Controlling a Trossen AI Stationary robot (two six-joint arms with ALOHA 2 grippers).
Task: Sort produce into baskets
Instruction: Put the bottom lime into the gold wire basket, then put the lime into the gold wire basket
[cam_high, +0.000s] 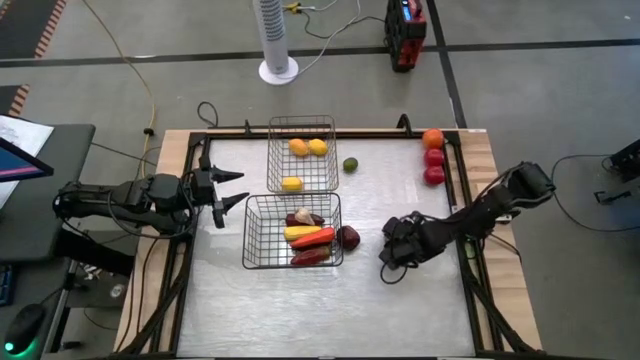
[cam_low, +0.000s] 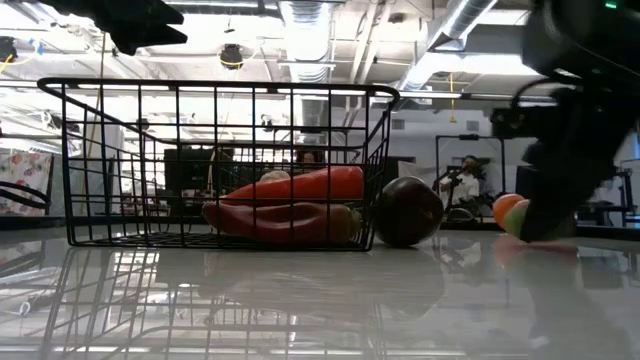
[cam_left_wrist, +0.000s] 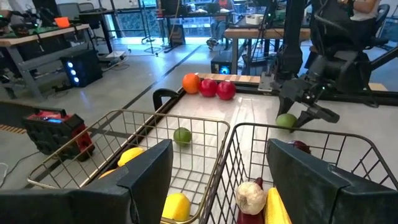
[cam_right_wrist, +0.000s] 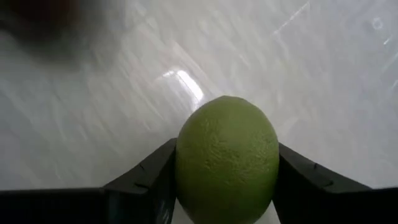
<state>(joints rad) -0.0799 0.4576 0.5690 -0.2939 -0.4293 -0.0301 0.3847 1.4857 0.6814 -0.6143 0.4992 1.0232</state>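
My right gripper (cam_high: 392, 258) is low over the table, to the right of the darker, wider basket (cam_high: 256, 232), and shut on a round green fruit (cam_right_wrist: 227, 158). The fruit also shows in the left wrist view (cam_left_wrist: 286, 120). My left gripper (cam_high: 228, 195) is open and empty, just left of both baskets. The darker basket holds long red and yellow pieces (cam_high: 312, 238). The silvery, narrower basket (cam_high: 272, 160) holds yellow and orange pieces (cam_high: 307, 147). A dark purple round piece (cam_high: 348, 237) rests on the table against the darker basket's right wall. My right gripper pinches the green fruit between its two fingers, at two opposite sides of its widest part (cam_right_wrist: 186, 168). The fingers (cam_right_wrist: 298, 177) slant down at it from the table's right side. The fruit's underside (cam_low: 520, 232) is at table height; I cannot tell whether it rests there.
A second green round fruit (cam_high: 350, 164) lies on the table right of the silvery basket. One orange (cam_high: 432, 138) and two red round pieces (cam_high: 434, 166) lie along the far right edge. There is bare table near the front edge (cam_high: 320, 310).
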